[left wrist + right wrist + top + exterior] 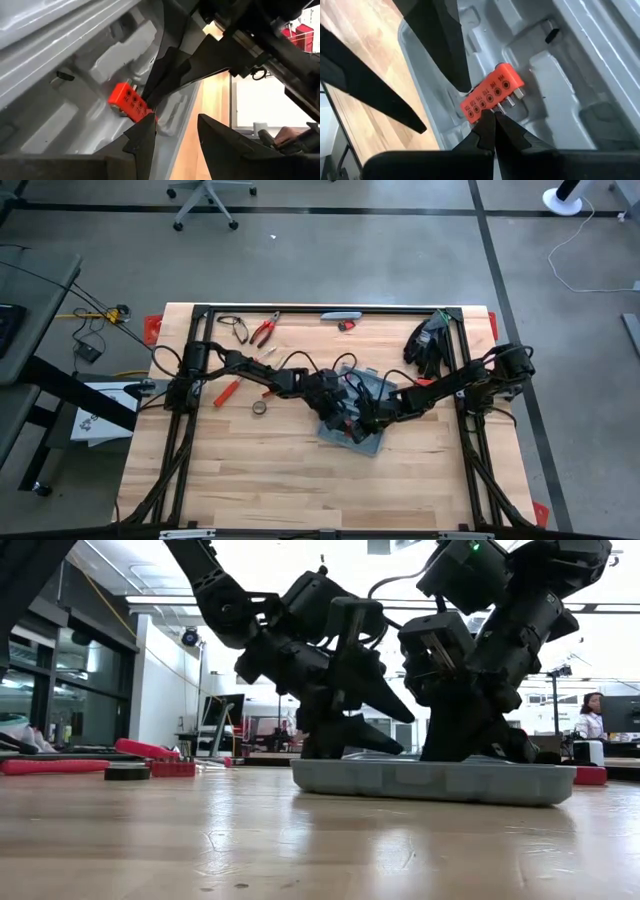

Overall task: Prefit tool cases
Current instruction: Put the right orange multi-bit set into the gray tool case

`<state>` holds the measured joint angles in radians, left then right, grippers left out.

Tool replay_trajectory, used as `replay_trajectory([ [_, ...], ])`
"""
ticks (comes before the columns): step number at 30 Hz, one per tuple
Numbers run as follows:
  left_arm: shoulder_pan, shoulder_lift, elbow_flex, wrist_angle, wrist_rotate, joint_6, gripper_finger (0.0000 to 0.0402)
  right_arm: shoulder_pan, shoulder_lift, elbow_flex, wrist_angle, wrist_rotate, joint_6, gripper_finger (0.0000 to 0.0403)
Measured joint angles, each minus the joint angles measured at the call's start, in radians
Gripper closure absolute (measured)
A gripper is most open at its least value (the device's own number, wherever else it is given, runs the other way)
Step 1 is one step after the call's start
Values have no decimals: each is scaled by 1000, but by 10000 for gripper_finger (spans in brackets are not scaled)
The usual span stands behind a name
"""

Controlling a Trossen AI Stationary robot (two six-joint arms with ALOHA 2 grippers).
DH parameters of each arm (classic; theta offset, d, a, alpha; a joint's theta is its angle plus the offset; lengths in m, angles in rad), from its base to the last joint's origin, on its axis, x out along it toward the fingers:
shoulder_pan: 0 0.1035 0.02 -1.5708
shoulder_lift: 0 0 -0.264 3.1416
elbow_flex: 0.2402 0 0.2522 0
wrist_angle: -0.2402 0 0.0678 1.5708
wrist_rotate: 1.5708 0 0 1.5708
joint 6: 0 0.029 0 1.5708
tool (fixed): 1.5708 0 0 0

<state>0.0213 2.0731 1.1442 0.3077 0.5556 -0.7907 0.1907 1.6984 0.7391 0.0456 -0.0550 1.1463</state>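
The grey-blue tool case (350, 438) lies open and flat on the wooden table, its moulded grey inside up (560, 75). A red bit holder (490, 95) lies in one of its slots. My right gripper (493, 111) is shut, with its tips on the holder. My left gripper (176, 120) is open and straddles the case's side wall. One finger (457, 65) is inside the case with its tip at the holder's end. The other finger (370, 85) is outside, over the table. My right gripper touches the red bit holder with its shut fingertips, on the long side where the metal bits stick out (496, 104). The fingers slant down from above. The holder lies in the case's moulded tray. My left gripper's inner fingertip (149, 127) stands at the holder's end (150, 114); I cannot tell whether it touches.
On the table's far left lie red pliers (265, 330), a red-handled tool (226, 392) and a roll of tape (259, 407). Black gloves (428, 345) lie at the far right. A person (592, 715) sits in the room beyond. Bare wood lies toward the near edge.
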Motion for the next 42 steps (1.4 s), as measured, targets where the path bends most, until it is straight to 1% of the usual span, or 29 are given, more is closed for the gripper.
replay_trajectory([
  [10,25,-2,3,14,12,-3,264,2,-67,-2,-49,36,-3,403],
  [13,31,-2,3,14,15,-3,264,18,-88,-2,-69,65,11,403],
  [15,33,-2,3,13,16,-3,264,32,-95,-2,-84,83,26,403],
  [20,42,-2,3,5,16,8,264,47,-96,-2,-116,85,50,403],
  [26,57,-2,3,-2,16,16,264,67,-96,-2,-40,83,78,403],
  [30,62,-2,3,-5,17,29,264,73,-96,-2,-34,129,111,403],
  [37,81,-3,3,-26,54,52,264,72,-95,-2,-8,152,153,403],
  [42,92,-4,3,-29,63,60,264,99,-81,0,15,202,207,403],
])
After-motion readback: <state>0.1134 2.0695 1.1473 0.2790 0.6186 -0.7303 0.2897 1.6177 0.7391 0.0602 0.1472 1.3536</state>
